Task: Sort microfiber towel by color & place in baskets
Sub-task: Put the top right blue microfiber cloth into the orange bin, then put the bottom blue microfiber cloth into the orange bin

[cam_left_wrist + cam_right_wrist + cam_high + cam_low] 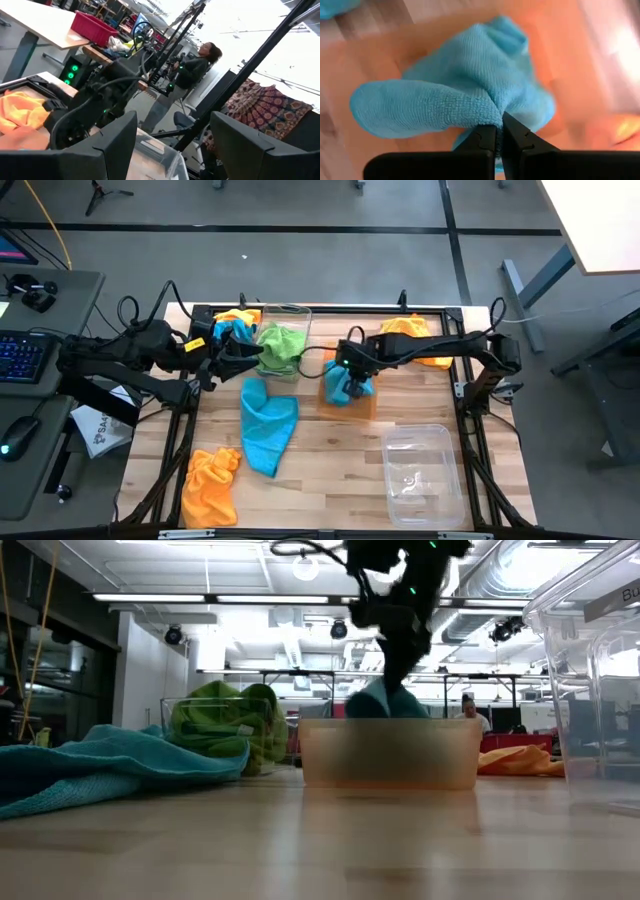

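Observation:
My right gripper [350, 383] is over the translucent orange basket [365, 408], shut on a sky-blue towel [450, 95] that hangs into the basket [390, 755]. My left gripper [232, 360] is open, with nothing between its fingers [100, 150], beside a clear basket [297, 313] holding lime-green towels [280, 345]. Another blue towel [268, 425] lies spread on the table. An orange towel [210, 485] lies near the near left corner and another [420, 340] by the far right. An orange and a blue towel [235, 322] lie bunched at the far left. My right gripper pinches a bunched fold of the blue towel [492, 116] between its two fingertips [522, 140], coming from above and pointing down. The towel hangs below the fingers, slack, and its lower part [385, 705] sits inside the orange basket.
A second clear basket [425, 470] stands near the right near corner, close to the low camera [600, 690]. Dark frame rails [470, 415] run along the table's sides. Bare wood lies in the near middle [320, 490]. A person [200, 62] sits beyond the table.

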Action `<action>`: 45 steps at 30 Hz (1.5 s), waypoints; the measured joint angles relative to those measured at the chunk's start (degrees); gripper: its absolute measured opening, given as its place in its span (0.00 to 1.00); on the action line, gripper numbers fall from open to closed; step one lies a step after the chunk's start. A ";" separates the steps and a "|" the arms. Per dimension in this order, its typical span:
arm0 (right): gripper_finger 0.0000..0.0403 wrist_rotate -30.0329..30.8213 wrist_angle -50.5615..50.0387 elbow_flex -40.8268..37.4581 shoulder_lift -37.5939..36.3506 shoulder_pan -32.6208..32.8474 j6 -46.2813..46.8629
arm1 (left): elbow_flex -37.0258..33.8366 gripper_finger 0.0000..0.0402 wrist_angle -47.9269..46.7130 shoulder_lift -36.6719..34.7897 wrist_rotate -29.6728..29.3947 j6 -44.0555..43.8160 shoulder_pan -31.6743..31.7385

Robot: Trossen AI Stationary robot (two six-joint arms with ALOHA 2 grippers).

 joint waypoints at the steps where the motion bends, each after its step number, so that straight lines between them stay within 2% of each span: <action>1: 0.00 -0.98 1.69 -2.50 -0.82 0.01 1.05 | 0.00 0.60 0.00 0.00 0.00 0.01 0.00; 6: 0.00 -4.17 8.66 -9.47 -2.84 0.01 8.69 | 0.00 0.60 0.00 0.00 -0.18 0.02 0.02; 9: 0.02 -5.27 8.40 -10.22 -2.86 0.03 11.09 | 0.00 0.60 0.10 0.00 -0.22 0.02 0.02; 12: 0.08 -7.51 7.06 -9.34 -2.86 0.01 11.12 | 0.00 0.60 0.11 0.00 -0.24 0.02 0.04; 16: 0.23 -8.26 3.17 -4.54 -2.86 0.18 9.34 | 0.00 0.60 0.07 0.00 -0.25 0.37 0.04; 22: 0.49 -4.26 -9.08 7.69 -2.86 0.49 3.10 | 0.00 0.60 0.04 0.00 -0.26 3.88 0.04; 27: 0.64 -4.12 -15.74 16.49 -2.99 0.44 2.24 | 0.00 0.60 -0.66 0.00 -0.26 4.97 0.04; 29: 0.68 -6.73 -15.79 17.48 -3.02 0.99 2.07 | 0.00 0.60 -3.76 0.14 -0.26 4.47 0.00; 32: 0.72 -8.72 -15.72 16.43 -3.02 2.77 1.65 | 0.02 0.60 -14.38 1.76 1.46 0.17 -1.81; 36: 0.74 -8.22 -15.83 12.55 -3.41 5.79 2.08 | -0.04 0.60 -32.76 6.37 5.82 -8.86 -7.63; 39: 0.74 -6.45 -15.78 8.40 -6.31 7.65 4.24 | -0.04 0.60 -44.15 10.95 6.77 -14.70 -13.39; 42: 0.74 -3.45 -15.84 4.12 -11.75 8.97 8.88 | -1.67 0.60 -49.73 15.62 6.94 -18.54 -19.27; 45: 0.74 0.17 -14.92 0.12 -18.24 9.73 16.33 | -4.79 0.60 -49.91 19.45 4.80 -18.11 -24.45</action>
